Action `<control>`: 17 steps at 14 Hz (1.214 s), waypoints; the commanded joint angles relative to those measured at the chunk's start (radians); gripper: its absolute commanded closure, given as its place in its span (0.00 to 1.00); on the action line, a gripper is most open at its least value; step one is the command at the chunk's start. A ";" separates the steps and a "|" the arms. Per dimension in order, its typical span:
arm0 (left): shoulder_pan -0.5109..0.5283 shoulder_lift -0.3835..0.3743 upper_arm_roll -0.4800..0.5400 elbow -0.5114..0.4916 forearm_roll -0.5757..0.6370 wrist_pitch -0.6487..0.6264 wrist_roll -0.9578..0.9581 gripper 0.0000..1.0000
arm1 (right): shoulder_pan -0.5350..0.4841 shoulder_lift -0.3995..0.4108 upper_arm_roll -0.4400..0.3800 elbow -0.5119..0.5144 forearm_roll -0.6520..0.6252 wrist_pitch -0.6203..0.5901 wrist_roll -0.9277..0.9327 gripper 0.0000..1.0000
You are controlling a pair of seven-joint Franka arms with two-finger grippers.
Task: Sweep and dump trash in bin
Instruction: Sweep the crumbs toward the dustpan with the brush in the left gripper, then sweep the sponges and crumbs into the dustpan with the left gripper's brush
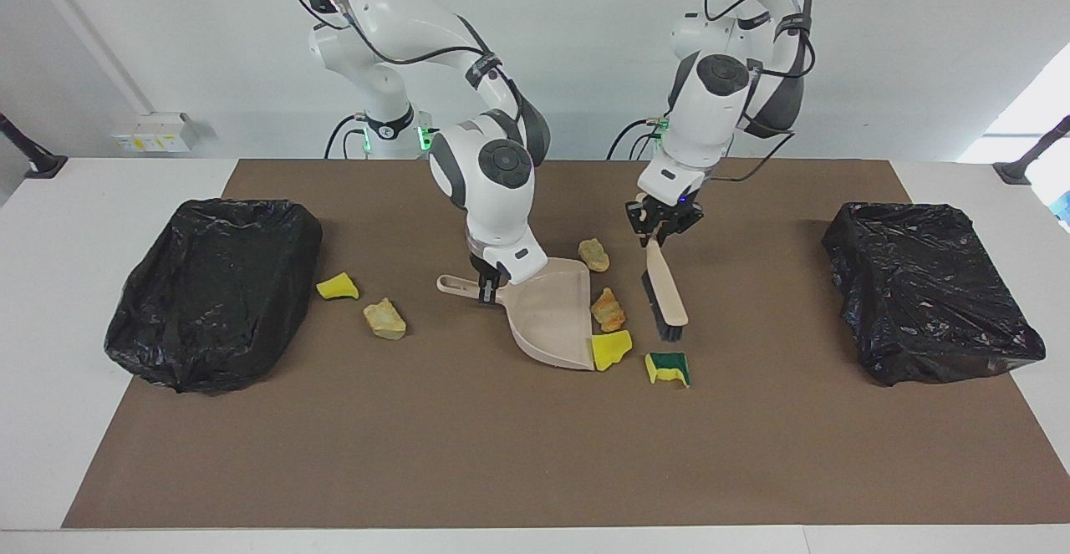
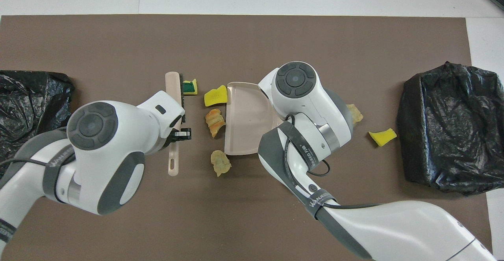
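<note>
My right gripper [image 1: 485,287] is shut on the handle of the beige dustpan [image 1: 547,316], whose mouth faces the left arm's end; in the overhead view its wrist hides it. My left gripper [image 1: 660,228] is shut on the beige brush [image 1: 666,291], bristles down beside the trash. At the pan's mouth lie a beige chunk [image 1: 594,254], an orange chunk [image 1: 608,310] and a yellow sponge bit [image 1: 613,350]. A green-yellow sponge [image 1: 669,368] lies by the brush tip. A yellow bit [image 1: 337,287] and a beige chunk [image 1: 384,319] lie near the bin [image 1: 213,291].
A second black-bagged bin [image 1: 928,291] stands at the left arm's end of the brown mat [image 1: 535,454]. The first bin [image 2: 449,127] is at the right arm's end. White table borders the mat.
</note>
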 commanded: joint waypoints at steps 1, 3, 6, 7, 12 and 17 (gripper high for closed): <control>0.077 0.140 -0.007 0.202 0.036 -0.106 0.143 1.00 | -0.029 -0.007 0.007 -0.015 -0.024 0.023 -0.083 1.00; 0.112 0.208 -0.007 0.248 0.125 -0.097 0.258 1.00 | -0.035 -0.006 0.007 -0.012 -0.025 0.023 -0.089 1.00; 0.151 0.274 -0.007 0.254 0.181 -0.032 0.367 1.00 | -0.020 -0.009 0.004 -0.012 -0.076 -0.006 -0.077 1.00; 0.151 0.285 -0.007 0.244 0.181 0.009 0.369 1.00 | -0.015 -0.012 0.004 -0.012 -0.093 -0.026 -0.065 1.00; 0.087 0.232 -0.018 0.107 0.163 0.023 0.358 1.00 | -0.011 -0.020 0.006 -0.006 -0.117 -0.089 -0.040 1.00; -0.019 0.159 -0.018 0.007 0.051 -0.007 0.350 1.00 | 0.001 -0.018 0.007 0.012 -0.119 -0.121 -0.023 1.00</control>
